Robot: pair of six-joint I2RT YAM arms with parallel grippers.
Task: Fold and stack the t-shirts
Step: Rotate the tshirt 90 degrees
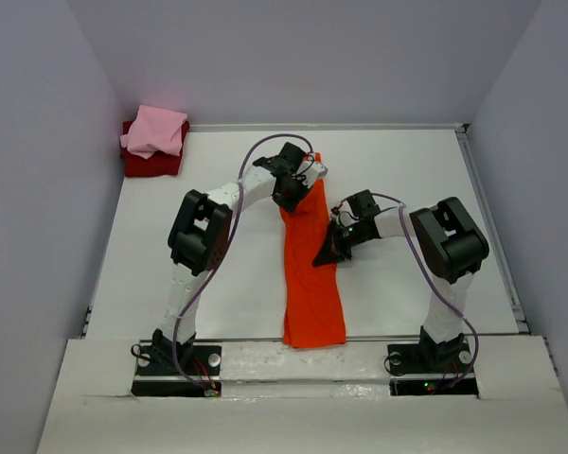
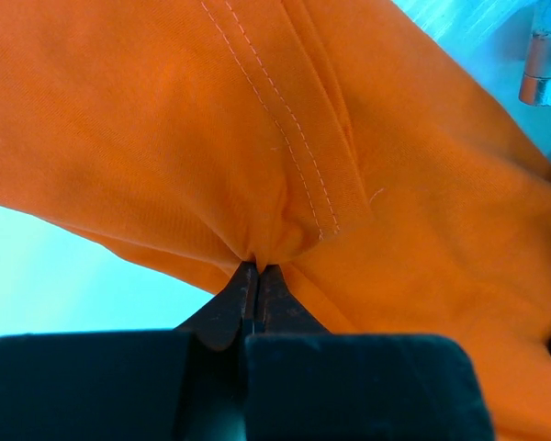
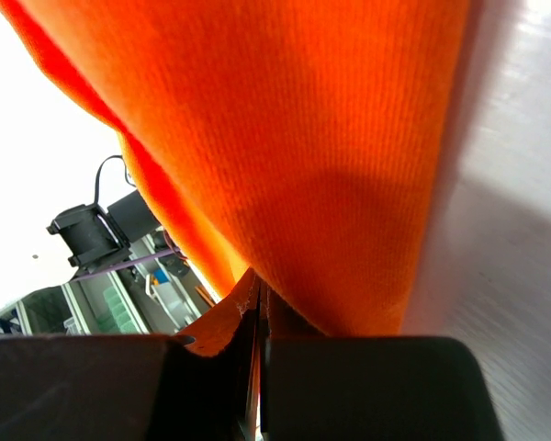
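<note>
Bright even overhead light; wrist close-ups slightly soft.

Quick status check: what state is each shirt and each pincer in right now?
orange-red t-shirt: long narrow strip, gripped in two places.
pink t-shirt: folded, top of the pile.
dark red t-shirt: folded, underneath.
left pincer: shut on orange-red t-shirt.
right pincer: shut on orange-red t-shirt.

In the top view, most of the dark red t-shirt (image 1: 151, 166) is covered by the light pink t-shirt (image 1: 156, 130) at the far left, and the far part of the orange-red t-shirt (image 1: 312, 293) is partly hidden under the left arm (image 1: 254, 184). In both wrist views that cloth is cut off by the edges, and its pinched fold is concealed inside the left end effector (image 2: 254, 268) and right end effector (image 3: 257, 285).
</note>
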